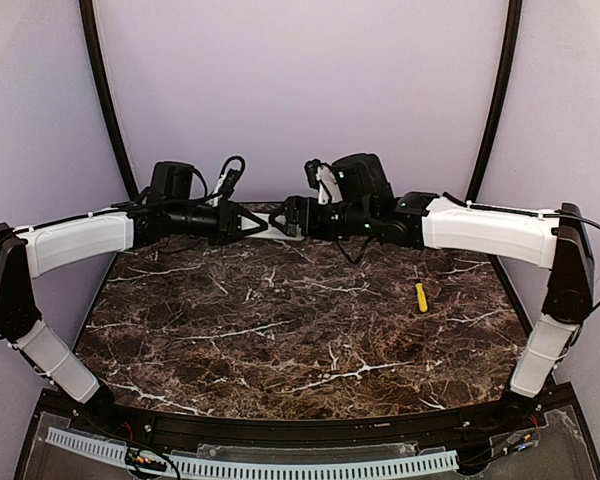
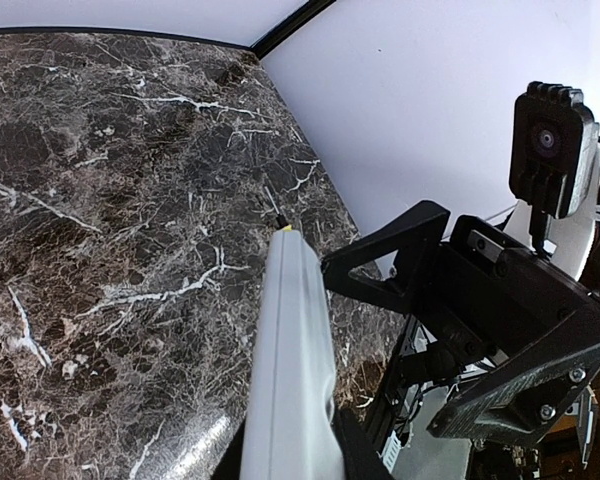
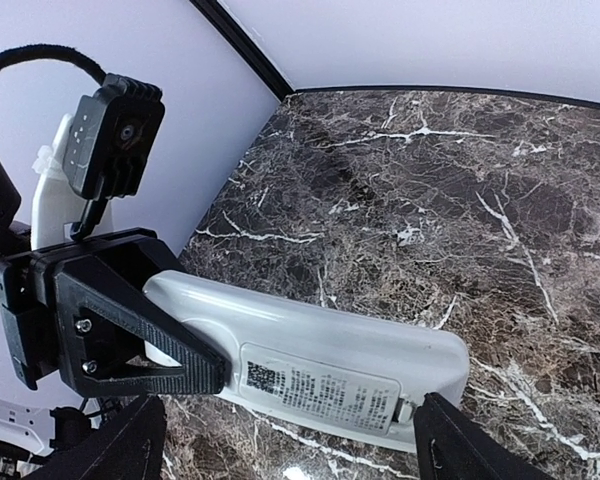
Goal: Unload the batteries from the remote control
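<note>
The white remote control point(image 1: 274, 226) is held in the air above the table's far edge, between both grippers. My left gripper point(image 2: 285, 462) is shut on one end of it; the remote point(image 2: 292, 330) runs away from the camera. In the right wrist view the remote point(image 3: 330, 335) shows its back, where a grey cover with a printed label point(image 3: 320, 385) closes the compartment. My right gripper point(image 3: 290, 435) is open, with both fingers in front of the remote's back and the right fingertip point(image 3: 450, 430) near the cover's latch. The batteries are hidden.
A yellow stick point(image 1: 420, 297) lies on the dark marble table point(image 1: 280, 330) at the right. Purple walls stand close behind and beside the arms. The left gripper's black finger point(image 3: 130, 345) is clamped on the remote's left end.
</note>
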